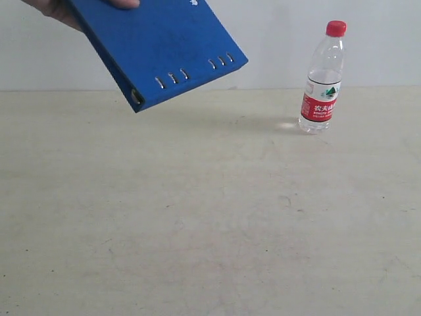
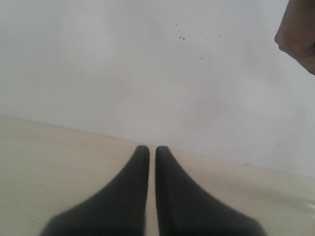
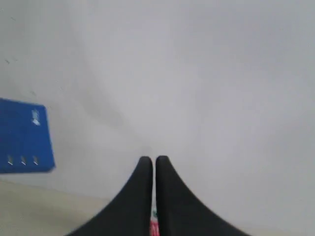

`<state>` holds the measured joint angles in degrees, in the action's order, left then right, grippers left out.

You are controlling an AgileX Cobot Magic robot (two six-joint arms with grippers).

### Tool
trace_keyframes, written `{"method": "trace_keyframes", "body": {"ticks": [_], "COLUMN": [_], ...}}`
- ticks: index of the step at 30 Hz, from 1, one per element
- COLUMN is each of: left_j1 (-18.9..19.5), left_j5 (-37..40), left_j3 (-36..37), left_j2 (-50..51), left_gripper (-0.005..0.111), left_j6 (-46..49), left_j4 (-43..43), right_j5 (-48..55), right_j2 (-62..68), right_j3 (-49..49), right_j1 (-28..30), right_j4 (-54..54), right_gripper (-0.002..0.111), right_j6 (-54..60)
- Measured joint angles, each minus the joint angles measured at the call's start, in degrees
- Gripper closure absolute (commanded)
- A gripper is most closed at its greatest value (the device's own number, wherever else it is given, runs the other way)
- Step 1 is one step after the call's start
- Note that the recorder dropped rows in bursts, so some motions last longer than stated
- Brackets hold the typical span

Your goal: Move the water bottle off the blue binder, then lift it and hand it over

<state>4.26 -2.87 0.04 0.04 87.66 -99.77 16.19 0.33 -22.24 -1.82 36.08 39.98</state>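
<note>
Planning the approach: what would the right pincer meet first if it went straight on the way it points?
Likely the water bottle: a sliver of its red label shows through the narrow slit of the right pincer. How far off it stands is unclear.

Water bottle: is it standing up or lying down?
Standing up. The water bottle rests on its base on the table, red cap at the top, apart from the blue binder held in the air.
</note>
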Motion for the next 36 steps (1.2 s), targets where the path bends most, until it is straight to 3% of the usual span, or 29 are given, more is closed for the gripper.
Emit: {"method": "trace_keyframes", "body": {"ticks": [3, 8, 17, 22, 33, 36], "left_j1": [0.00, 0.00, 0.00, 0.00, 0.00, 0.00], "left_j5": [0.00, 0.00, 0.00, 0.00, 0.00, 0.00], "left_j3": [0.00, 0.00, 0.00, 0.00, 0.00, 0.00], "left_j2": [0.00, 0.00, 0.00, 0.00, 0.00, 0.00], "left_gripper": [0.102, 0.102, 0.102, 0.102, 0.102, 0.102], "left_j6": [0.00, 0.00, 0.00, 0.00, 0.00, 0.00], "left_j4": [0.00, 0.00, 0.00, 0.00, 0.00, 0.00], "right_j5": [-3.89, -17.12, 1.89, 2.69, 2.80, 4.64], "right_j2": [0.10, 0.00, -0.09, -0.09, -0.09, -0.09], "right_j3": [6.67, 21.36, 22.29, 22.29, 22.29, 22.29], "right_j1": [0.00, 0.00, 0.00, 0.00, -0.12, -2.62], "right_j4": [-21.51, -33.44, -34.65, -37.38, -37.60, -43.68], "right_gripper": [0.109, 0.109, 0.109, 0.109, 0.109, 0.109], "right_j6": [-23.40, -36.20, -42.43, -51.37, -52.17, -48.10]}}
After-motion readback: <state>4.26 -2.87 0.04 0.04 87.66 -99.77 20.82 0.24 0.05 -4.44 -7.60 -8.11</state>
